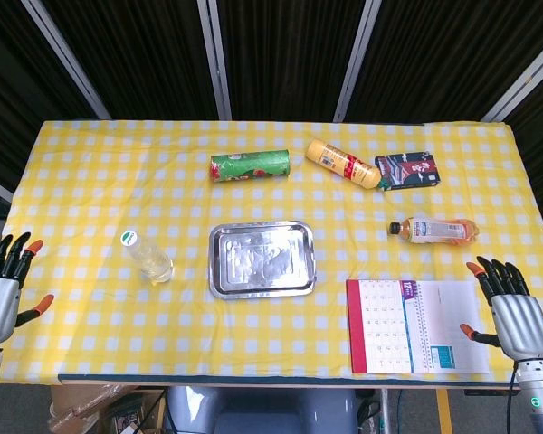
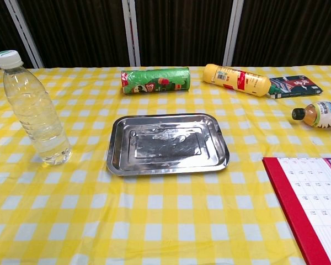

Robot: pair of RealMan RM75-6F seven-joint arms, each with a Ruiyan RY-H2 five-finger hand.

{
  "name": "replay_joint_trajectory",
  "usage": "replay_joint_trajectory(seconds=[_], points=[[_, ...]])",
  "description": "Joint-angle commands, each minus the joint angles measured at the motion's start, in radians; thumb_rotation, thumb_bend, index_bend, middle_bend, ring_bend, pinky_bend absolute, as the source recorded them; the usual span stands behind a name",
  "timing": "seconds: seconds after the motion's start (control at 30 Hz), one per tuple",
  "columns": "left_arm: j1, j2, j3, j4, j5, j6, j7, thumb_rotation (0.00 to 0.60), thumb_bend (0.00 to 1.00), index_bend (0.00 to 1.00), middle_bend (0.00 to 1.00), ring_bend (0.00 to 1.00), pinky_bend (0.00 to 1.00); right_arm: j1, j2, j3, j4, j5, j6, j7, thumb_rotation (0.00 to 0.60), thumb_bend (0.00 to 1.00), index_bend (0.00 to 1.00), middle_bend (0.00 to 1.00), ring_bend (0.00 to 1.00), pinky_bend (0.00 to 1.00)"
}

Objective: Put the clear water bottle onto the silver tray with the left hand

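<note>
The left hand (image 1: 0, 289) hangs at the table's left edge, fingers spread, holding nothing; the right hand (image 1: 516, 312) likewise near the right corner; the clear plastic water bottle (image 2: 36, 118) stands upright left of the silver metal tray (image 2: 166, 165), apart from both.

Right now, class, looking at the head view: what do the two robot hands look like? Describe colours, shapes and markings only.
Both the left robot hand and the right robot hand have a silver-grey ribbed metal palm, black fingers and orange tips. Below the right robot hand, a grey wrist section carries a small green light. No cables or sleeves show. The chest view shows neither.
</note>
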Motion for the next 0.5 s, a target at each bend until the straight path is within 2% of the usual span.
replay_joint_trajectory(seconds=[0.03, 0.5], points=[[0.003, 0.009, -0.003, -0.012, -0.008, -0.003, 0.001, 0.600, 0.22, 0.12, 0.05, 0.00, 0.00, 0.002, -0.001, -0.002, -0.001, 0.003, -0.006, -0.012, 0.600, 0.16, 0.12, 0.07, 0.00, 0.01], [0.007, 0.020, -0.006, -0.022, -0.024, -0.023, -0.061, 0.600, 0.22, 0.12, 0.05, 0.00, 0.00, -0.007, 0.018, -0.004, -0.017, 0.005, 0.004, 0.017, 0.600, 0.16, 0.12, 0.07, 0.00, 0.01]])
